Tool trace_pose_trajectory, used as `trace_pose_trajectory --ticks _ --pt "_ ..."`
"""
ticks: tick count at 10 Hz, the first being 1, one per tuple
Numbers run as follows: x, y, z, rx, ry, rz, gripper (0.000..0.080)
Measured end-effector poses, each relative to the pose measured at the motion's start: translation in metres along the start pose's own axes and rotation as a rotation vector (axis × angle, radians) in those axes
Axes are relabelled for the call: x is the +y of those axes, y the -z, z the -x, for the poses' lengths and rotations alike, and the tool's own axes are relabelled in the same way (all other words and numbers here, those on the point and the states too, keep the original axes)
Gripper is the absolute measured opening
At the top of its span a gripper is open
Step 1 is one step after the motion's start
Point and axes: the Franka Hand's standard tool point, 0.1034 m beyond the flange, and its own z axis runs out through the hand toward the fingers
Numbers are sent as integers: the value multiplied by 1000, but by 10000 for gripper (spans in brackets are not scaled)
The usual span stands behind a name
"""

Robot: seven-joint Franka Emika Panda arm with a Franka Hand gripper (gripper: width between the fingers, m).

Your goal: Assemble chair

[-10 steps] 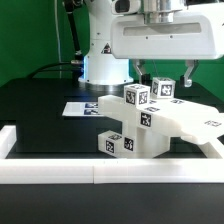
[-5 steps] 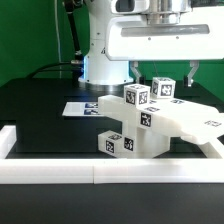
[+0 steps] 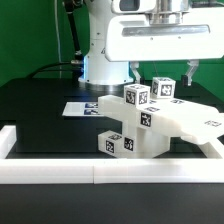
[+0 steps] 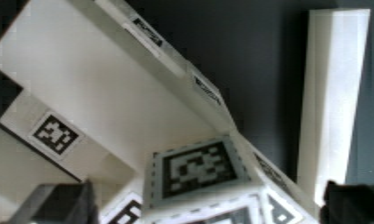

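Observation:
The chair [image 3: 150,125] stands partly built at the middle of the black table, a white block of slabs and posts with black-and-white tags. Two tagged posts stick up at its top. My gripper [image 3: 162,74] hangs straight over one of them, one finger on each side, and a gap shows on both sides. In the wrist view the post's tagged end [image 4: 202,170] lies between my dark fingers [image 4: 68,205], and the gripper [image 4: 210,205] is open around it. A long white slab [image 4: 95,80] of the chair runs away beyond the post.
The marker board [image 3: 78,108] lies flat on the table toward the exterior view's left, behind the chair. White border rails [image 3: 100,175] frame the table's front and sides, and one rail [image 4: 326,90] shows in the wrist view. The arm's white base [image 3: 100,65] stands at the back.

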Motion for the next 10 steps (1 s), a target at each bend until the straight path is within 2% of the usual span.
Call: trace_pose_trajectory --ticks 1,2,3,6,10 --pt "0 0 0 0 0 0 523" --pt "0 0 0 0 0 0 384" --pt "0 0 0 0 0 0 285" --pt "0 0 0 0 -33 -1 286" --pt "-1 0 0 0 -304 -2 287"
